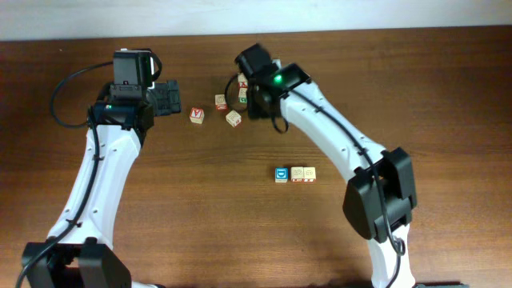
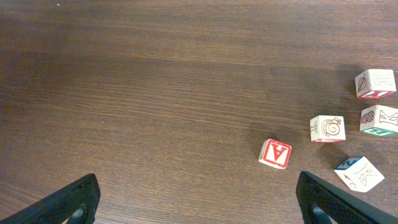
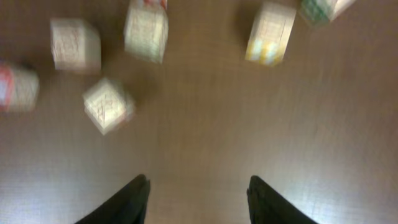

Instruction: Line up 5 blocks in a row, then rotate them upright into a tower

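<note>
A loose group of pale blocks lies at the back centre: one with a red face (image 1: 197, 116), two more (image 1: 221, 102) (image 1: 234, 118), and two (image 1: 242, 84) (image 1: 242, 98) right beside my right gripper (image 1: 253, 100). A blue-faced block (image 1: 281, 174) heads a short row with two pale ones (image 1: 297, 174) (image 1: 309, 174). My right gripper (image 3: 199, 202) is open over bare wood, with blurred blocks (image 3: 107, 104) ahead of it. My left gripper (image 1: 174, 99) (image 2: 199, 208) is wide open and holds nothing. The red A block (image 2: 275, 153) and snail block (image 2: 327, 128) lie ahead to its right.
The dark wooden table (image 1: 160, 208) carries only the blocks. Its far edge meets a white wall (image 1: 320, 12). Both arms reach in from the near side, the right arm (image 1: 344, 144) passing to the right of the row of three blocks.
</note>
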Action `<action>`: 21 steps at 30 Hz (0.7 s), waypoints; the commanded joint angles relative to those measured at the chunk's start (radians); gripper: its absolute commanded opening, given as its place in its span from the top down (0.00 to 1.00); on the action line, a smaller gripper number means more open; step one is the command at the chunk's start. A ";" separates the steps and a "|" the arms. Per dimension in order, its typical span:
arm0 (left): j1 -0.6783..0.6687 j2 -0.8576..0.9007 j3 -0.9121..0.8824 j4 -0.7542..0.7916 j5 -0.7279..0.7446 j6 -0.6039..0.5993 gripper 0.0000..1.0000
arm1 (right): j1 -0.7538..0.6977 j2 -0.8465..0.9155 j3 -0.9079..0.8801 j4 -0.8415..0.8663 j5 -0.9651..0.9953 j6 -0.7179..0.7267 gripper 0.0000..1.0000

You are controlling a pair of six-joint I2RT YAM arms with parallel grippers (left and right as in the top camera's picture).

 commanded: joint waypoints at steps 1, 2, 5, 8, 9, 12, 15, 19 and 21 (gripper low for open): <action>0.003 0.009 0.021 -0.001 -0.014 -0.013 0.01 | -0.089 0.026 0.011 0.090 0.032 -0.037 0.46; 0.003 0.009 0.021 -0.001 -0.014 -0.013 0.01 | -0.115 0.045 0.011 0.131 0.016 -0.039 0.46; 0.003 0.009 0.021 -0.001 -0.014 -0.013 0.01 | -0.148 0.095 0.011 0.212 -0.014 -0.078 0.42; 0.003 0.009 0.021 -0.001 -0.014 -0.013 0.01 | -0.152 0.147 0.011 0.271 -0.024 -0.117 0.41; 0.003 0.009 0.021 -0.001 -0.014 -0.013 0.01 | -0.152 0.165 0.011 0.291 -0.024 -0.120 0.41; 0.003 0.009 0.021 -0.001 -0.013 -0.013 0.01 | -0.153 0.206 0.011 0.348 -0.016 -0.124 0.41; 0.003 0.009 0.021 -0.001 -0.014 -0.013 0.01 | -0.153 0.234 0.011 0.377 -0.004 -0.124 0.42; 0.003 0.009 0.021 -0.002 -0.013 -0.013 0.01 | -0.153 0.256 0.011 0.374 0.021 -0.124 0.42; 0.003 0.009 0.021 -0.001 -0.014 -0.013 0.01 | -0.151 0.267 0.011 0.368 0.019 -0.124 0.46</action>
